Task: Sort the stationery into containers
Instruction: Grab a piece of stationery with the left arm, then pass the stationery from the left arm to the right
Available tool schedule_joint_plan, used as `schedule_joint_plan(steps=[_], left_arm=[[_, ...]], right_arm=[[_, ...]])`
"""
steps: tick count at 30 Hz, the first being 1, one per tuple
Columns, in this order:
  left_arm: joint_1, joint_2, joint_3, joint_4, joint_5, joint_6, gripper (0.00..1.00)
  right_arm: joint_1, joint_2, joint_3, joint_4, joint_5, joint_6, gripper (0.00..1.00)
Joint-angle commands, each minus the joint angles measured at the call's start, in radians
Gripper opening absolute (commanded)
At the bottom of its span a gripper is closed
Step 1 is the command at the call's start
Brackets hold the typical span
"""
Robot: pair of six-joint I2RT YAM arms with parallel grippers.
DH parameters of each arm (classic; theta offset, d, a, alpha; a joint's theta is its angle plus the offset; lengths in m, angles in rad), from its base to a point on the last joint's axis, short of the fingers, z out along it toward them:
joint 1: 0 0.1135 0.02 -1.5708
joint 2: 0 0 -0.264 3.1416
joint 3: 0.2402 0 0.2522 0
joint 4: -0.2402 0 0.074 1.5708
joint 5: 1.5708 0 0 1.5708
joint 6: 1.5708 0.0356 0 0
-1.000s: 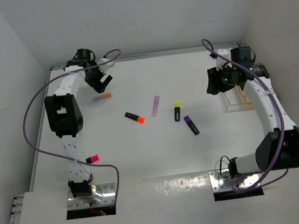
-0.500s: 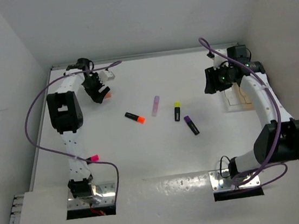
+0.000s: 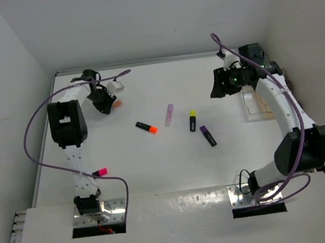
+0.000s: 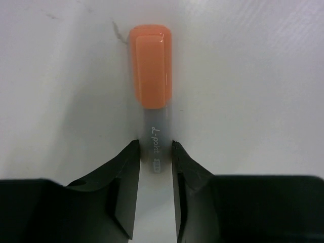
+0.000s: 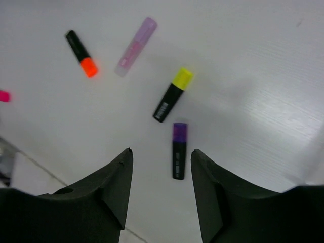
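Left gripper [image 4: 155, 148] low at far-left of table [image 3: 157, 175], jaws clamped on barrel of orange-capped highlighter [image 4: 151, 71] lying flat there, right gripper [image 5: 161, 152] parted, empty, raised near clear tray [image 3: 256, 113]

This is looking like a robotics lab test cell: a bare white table [image 3: 156, 166] is sitting boxed in by plain white walls [image 3: 149, 16], a left arm [image 3: 65, 124] and right arm [image 3: 287, 112] standing bolted to metal base plates [image 3: 117, 206], purple cables [image 3: 29, 135] looping loose.
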Motion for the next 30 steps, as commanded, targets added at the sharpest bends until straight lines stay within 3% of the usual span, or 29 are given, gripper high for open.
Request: schedule_joint_plan(steps=[1, 5, 7, 13, 16, 22, 30], left_arm=[[-0.007, -0.07, -0.056, 0.001, 0.077, -0.04, 0.3], [-0.01, -0.171, -0.034, -0.019, 0.199, -0.218, 0.21], [-0.04, -0.241, -0.027, -0.024, 0.343, -0.328, 0.18], [-0.102, -0.453, -0.139, 0.156, 0.681, -0.684, 0.13], [-0.163, -0.544, -0.214, 0.338, 0.642, -0.839, 0.09], [-0.316, -0.671, -0.273, 0.424, 0.476, -0.944, 0.08], [-0.427, -0.676, -0.221, 0.39, 0.419, -0.913, 0.07]], right_arm=[[0.0, 0.002, 0.017, 0.097, -0.201, 0.158, 0.49], [0.007, -0.002, -0.021, 0.315, -0.298, 0.419, 0.52], [0.017, -0.008, -0.035, 0.389, -0.312, 0.549, 0.53], [0.105, -0.002, -0.06, 0.684, -0.318, 0.775, 0.54], [0.148, 0.025, -0.021, 0.708, -0.284, 0.824, 0.57], [0.211, 0.039, 0.041, 0.675, -0.159, 0.9, 0.59], [0.299, 0.064, 0.107, 0.63, -0.065, 0.818, 0.62]])
